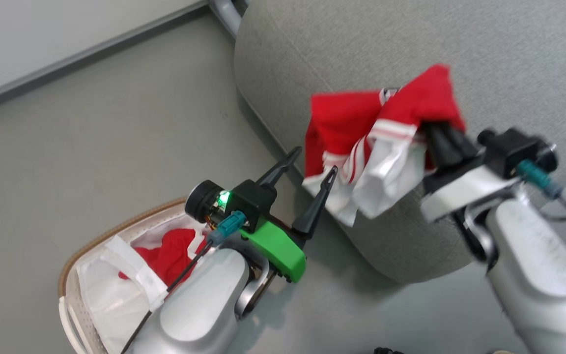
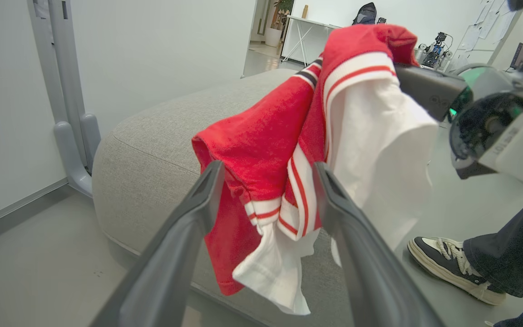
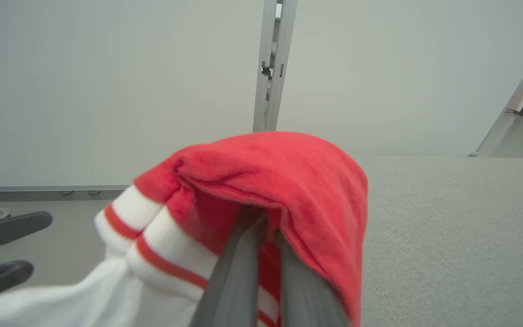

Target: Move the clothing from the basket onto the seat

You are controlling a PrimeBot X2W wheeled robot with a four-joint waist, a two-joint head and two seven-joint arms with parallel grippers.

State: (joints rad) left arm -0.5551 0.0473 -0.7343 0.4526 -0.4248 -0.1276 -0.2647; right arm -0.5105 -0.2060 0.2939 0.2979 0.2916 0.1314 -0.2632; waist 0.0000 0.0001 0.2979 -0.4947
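Well, right of centre the right claw [image 3: 268,236] pinches a red, white-trimmed fabric jersey [image 1: 342,118] over the grey upholstered seat [image 1: 361,44]; the left claw [image 1: 315,160] gapes wide beside it.

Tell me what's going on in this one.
The right gripper is shut on a red-and-white jersey and holds it in the air by the rounded edge of the grey seat. The cloth hangs down and is not yet laid on the seat. The left gripper is open, close to the jersey's hanging hem and holding nothing. More red clothing lies in the basket on the floor. A person's shoe shows near the seat.
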